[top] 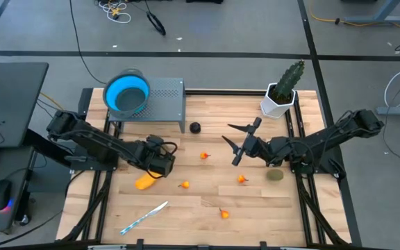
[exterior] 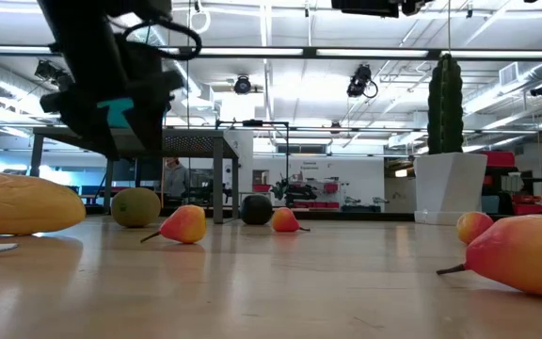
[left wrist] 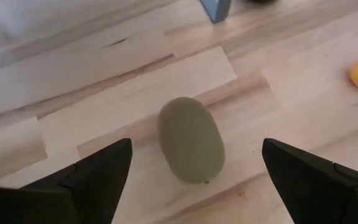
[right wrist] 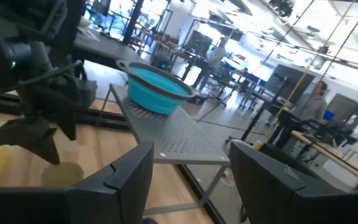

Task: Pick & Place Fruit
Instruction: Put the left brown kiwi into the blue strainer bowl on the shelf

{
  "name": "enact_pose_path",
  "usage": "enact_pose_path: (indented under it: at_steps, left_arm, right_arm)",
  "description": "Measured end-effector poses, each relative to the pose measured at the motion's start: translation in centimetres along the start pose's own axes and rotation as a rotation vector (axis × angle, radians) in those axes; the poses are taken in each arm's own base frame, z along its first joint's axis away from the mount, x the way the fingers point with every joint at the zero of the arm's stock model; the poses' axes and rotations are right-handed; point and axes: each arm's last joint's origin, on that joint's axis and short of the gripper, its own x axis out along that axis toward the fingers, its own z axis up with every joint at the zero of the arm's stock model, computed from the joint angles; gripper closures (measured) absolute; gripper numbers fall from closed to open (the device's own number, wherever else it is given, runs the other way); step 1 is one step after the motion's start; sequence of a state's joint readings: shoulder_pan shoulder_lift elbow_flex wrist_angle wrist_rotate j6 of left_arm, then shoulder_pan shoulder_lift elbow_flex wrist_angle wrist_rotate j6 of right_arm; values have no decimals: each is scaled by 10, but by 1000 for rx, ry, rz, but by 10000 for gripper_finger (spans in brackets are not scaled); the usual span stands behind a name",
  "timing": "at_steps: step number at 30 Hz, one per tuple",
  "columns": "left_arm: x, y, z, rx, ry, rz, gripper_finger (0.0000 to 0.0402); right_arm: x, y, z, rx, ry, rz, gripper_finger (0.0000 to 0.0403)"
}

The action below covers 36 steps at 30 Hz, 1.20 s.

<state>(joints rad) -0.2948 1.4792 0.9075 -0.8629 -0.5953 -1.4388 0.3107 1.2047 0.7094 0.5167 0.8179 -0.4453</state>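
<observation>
My left gripper (top: 164, 165) hangs open over an olive-brown oval fruit (left wrist: 191, 140), which lies on its side on the table; one finger stands on each side of it without touching. The gripper hides this oval from above. The yellow-orange oblong (top: 144, 182) lies just near-left of that gripper. A second olive oval (top: 275, 176), a black ball (top: 195, 128) and several orange-red pieces, one of them (top: 204, 155), lie scattered on the wood. My right gripper (top: 233, 144) is open and level above the table's middle, with nothing between its fingers.
A blue bowl (top: 127, 94) sits on a grey perforated stand (top: 167, 97) at the far left. A cactus in a white pot (top: 282, 94) stands at the far right. A white-and-blue stick (top: 144, 217) lies near the front edge.
</observation>
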Motion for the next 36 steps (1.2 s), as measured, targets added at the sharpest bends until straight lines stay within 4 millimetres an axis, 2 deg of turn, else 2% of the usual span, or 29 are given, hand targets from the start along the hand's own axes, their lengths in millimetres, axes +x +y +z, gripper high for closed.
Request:
enact_pose_path:
  at_steps: [4,10,14,18,22,29,36]
  left_arm:
    - [17,4,-11,-48,2,-47,30]
    - [25,15,-17,-54,-15,1,30]
    - [34,14,-22,-101,-23,-71,30]
    - [47,16,-22,-127,-32,-125,30]
    - [55,23,-22,-113,-3,-101,34]
    - [62,33,-24,-107,6,-63,59]
    - [64,35,-26,-84,9,-52,108]
  right_arm:
    - [-2,-3,3,29,-12,-2,183]
    - [-7,-1,5,40,-27,20,183]
    - [-7,0,6,57,-29,25,183]
    - [-8,1,5,93,-20,31,183]
    - [-10,5,3,91,-4,54,183]
    - [-12,6,4,90,-6,56,183]
    - [-12,6,4,73,-6,54,183]
